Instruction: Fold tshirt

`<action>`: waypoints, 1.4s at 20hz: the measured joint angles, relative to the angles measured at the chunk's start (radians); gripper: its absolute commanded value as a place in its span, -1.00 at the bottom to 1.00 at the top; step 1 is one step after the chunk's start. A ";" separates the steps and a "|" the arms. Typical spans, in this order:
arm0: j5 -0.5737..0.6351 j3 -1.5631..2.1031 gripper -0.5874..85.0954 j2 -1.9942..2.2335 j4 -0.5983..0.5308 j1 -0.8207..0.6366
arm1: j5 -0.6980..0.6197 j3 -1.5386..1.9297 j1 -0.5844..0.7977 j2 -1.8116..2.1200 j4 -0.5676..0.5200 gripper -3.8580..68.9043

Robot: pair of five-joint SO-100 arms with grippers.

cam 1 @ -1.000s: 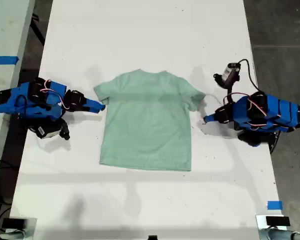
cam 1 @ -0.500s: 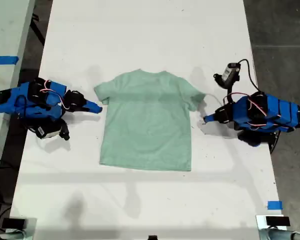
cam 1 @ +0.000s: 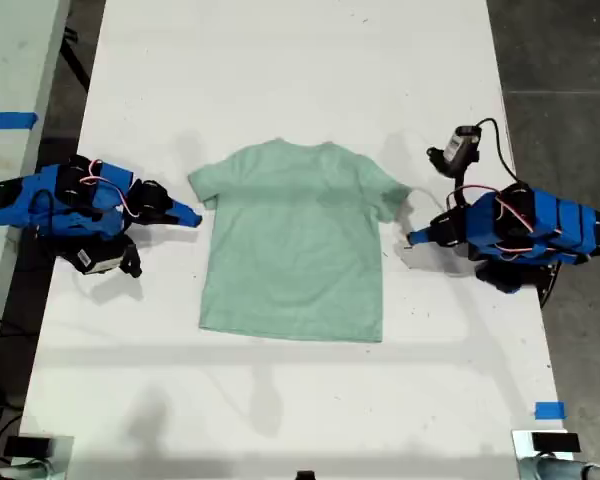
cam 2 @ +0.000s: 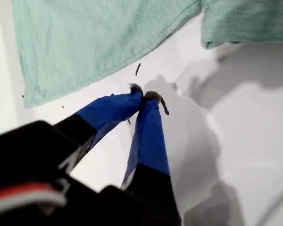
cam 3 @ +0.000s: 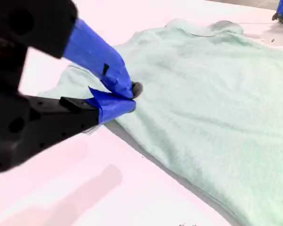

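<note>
Tabletop seen from above in the exterior view: a pale mint-green tshirt [cam 1: 295,245] is spread flat at the centre of a white table [cam 1: 280,60], with the collar toward the top of the frame and the hem toward the bottom. My first gripper [cam 1: 412,238] is seen at the exterior view's right, on the table just beside the sleeve on that side. My second gripper [cam 1: 194,217] is seen at the exterior view's left, just beside the other sleeve.

In the first wrist view, my first gripper [cam 2: 144,94] is shown clenched, blue tips pressed together with nothing between them, over bare table just short of the tshirt [cam 2: 85,42].

In the second wrist view, my second gripper [cam 3: 129,96] is shown with its tips drawn together in front of a sleeve of the tshirt [cam 3: 207,94]; whether cloth is touched cannot be told.
</note>
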 measured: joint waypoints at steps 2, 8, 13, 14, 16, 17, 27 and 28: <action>-0.034 0.000 -0.98 0.000 0.000 0.000 | 0.000 0.000 0.000 0.000 0.000 -0.81; -0.106 -0.006 -0.98 0.000 0.000 0.025 | 0.015 0.000 0.012 0.000 0.000 -0.80; -0.112 -0.127 -0.98 -0.084 0.000 0.037 | 0.632 0.000 0.044 0.005 0.005 -0.86; -0.112 -0.161 -0.98 -0.130 0.000 0.037 | 0.629 -0.002 0.046 0.005 0.006 -0.86; -0.112 -0.264 -0.98 -0.252 0.011 0.035 | 0.607 -0.054 0.046 0.005 0.014 -0.86; -0.109 -0.328 -0.98 -0.331 0.029 0.029 | 0.588 -0.087 0.046 0.005 0.017 -0.86; 0.296 -0.992 -0.98 -0.994 0.247 -0.244 | 0.310 -0.762 0.156 -0.681 0.170 -0.77; 0.333 -1.058 -0.98 -1.054 0.275 -0.267 | 0.270 -0.842 0.178 -0.758 0.209 -0.77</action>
